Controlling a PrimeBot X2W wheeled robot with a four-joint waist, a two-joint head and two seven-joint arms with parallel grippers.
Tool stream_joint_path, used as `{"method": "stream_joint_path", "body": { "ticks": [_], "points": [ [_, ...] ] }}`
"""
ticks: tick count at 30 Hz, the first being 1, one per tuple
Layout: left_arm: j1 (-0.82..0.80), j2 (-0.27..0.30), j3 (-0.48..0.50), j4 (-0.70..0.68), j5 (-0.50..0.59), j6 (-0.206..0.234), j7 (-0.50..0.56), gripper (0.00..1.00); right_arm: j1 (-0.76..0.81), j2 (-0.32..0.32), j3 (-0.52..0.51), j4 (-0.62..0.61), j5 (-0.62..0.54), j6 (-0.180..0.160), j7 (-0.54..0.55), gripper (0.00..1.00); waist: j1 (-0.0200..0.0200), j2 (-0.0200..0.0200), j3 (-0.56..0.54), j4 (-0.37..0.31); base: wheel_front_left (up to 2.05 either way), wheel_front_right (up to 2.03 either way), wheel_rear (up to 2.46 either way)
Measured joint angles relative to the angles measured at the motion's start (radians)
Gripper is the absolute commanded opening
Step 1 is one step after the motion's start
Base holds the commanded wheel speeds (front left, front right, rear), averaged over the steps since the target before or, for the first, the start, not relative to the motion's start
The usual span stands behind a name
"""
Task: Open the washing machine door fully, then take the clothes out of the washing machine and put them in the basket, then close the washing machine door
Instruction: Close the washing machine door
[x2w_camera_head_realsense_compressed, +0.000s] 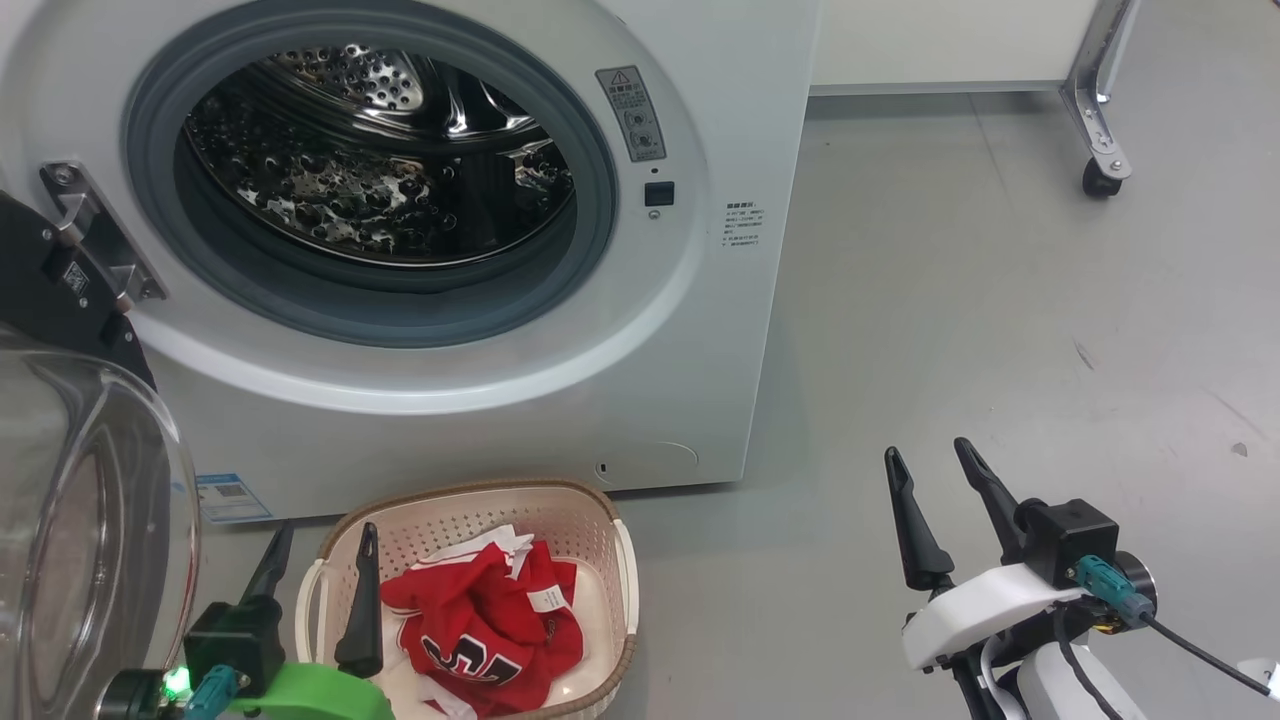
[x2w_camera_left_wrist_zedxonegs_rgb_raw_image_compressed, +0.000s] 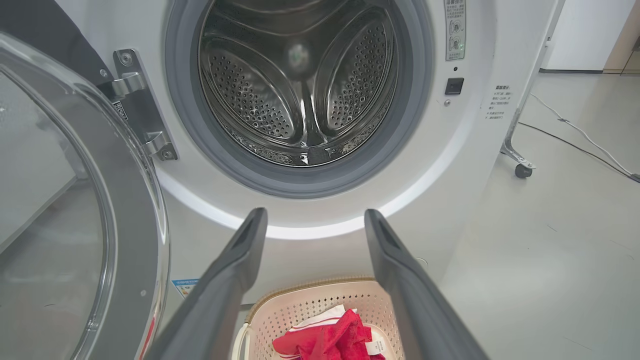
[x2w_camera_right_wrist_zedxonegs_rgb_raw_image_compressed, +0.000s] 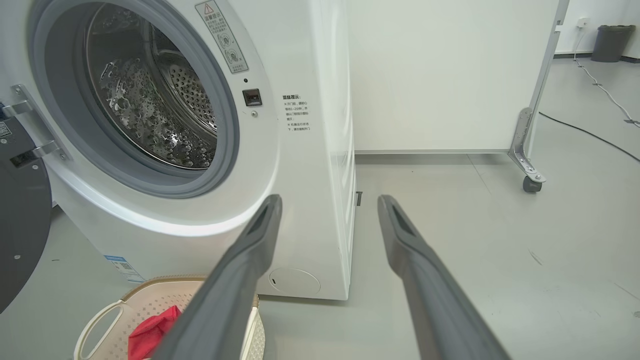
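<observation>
Head view: left claw (x2w_camera_head_realsense_compressed: 327, 527) and right claw (x2w_camera_head_realsense_compressed: 926, 448) spread empty; door (x2w_camera_head_realsense_compressed: 90, 520) beside left, castered panel (x2w_camera_head_realsense_compressed: 950, 40) beyond.

My left gripper (x2w_camera_head_realsense_compressed: 326, 528), two long dark tapered fingers on a black block above a bright green wrist cuff (x2w_camera_head_realsense_compressed: 310, 692), sits at the lower left of the head view. Its fingers point up the frame and are spread wide, gripping nothing. My right gripper (x2w_camera_head_realsense_compressed: 926, 448), the same dark pair on a white wrist shell (x2w_camera_head_realsense_compressed: 985, 608), stands at the lower right, leaning slightly left, likewise parted and empty. In each wrist view the pair rises from the bottom edge, tips well apart.
</observation>
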Motion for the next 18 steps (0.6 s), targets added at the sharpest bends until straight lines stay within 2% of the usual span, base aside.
{"method": "stream_joint_path", "body": {
  "ticks": [18],
  "points": [
    [0.004,0.001,-0.006,-0.036,0.006,0.008,0.022,1.00,0.000,0.002,-0.009,-0.002,-0.008,0.006,0.000,1.00,0.0000,0.0000,0.009,0.000,-1.11,1.11,0.00]
  ]
}}
